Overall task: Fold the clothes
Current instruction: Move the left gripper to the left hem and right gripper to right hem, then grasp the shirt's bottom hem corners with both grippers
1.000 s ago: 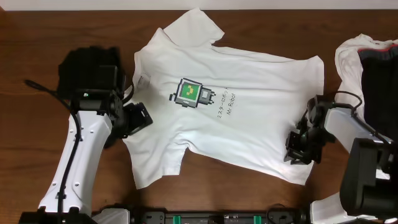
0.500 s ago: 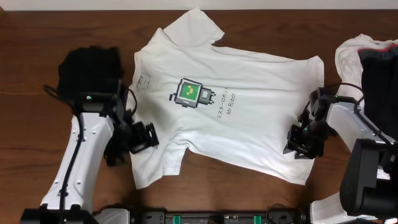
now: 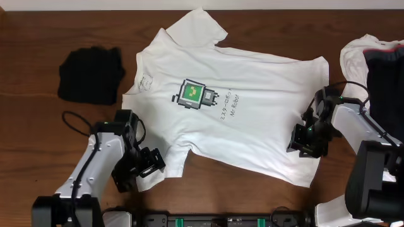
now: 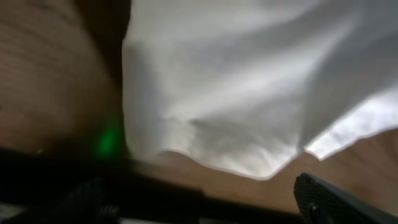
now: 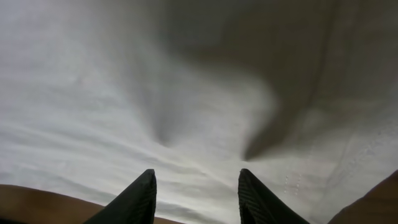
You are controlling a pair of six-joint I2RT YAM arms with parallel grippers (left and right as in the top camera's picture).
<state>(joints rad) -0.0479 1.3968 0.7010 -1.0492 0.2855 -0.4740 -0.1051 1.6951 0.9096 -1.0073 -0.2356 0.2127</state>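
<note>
Four garments lie on the wooden worktop [image 3: 38,139]. One white T-shirt [image 3: 265,126] is spread flat in the middle, collar toward the left and hem toward the right. One sleeve points to the far edge and the other to the near edge. It carries one green-and-grey pixel-robot print [image 3: 192,94], with two lines of small text [image 3: 227,106] just beside it, and a neck label [image 3: 146,81] shows at the collar. One black garment [image 3: 90,74] sits bunched to the left, very close to the T-shirt. At the right edge a second white garment [image 3: 353,53] lies with one dark garment [image 3: 385,75] on top of it.

Two arms are in view, each with one gripper. The left gripper [image 3: 150,165] is low at the outer edge of the near sleeve. Its jaws are spread wide and hold nothing. In the left wrist view the sleeve's hem [image 4: 236,93] hangs just ahead of one dark finger [image 4: 329,199], and a green glow [image 4: 109,142] falls on the wood beside it.

The right gripper [image 3: 302,144] sits on the T-shirt near its hem, toward the near corner. In the right wrist view its two fingertips [image 5: 138,199] stand apart over rumpled white cloth [image 5: 124,93], and no fold is pinched between them.
</note>
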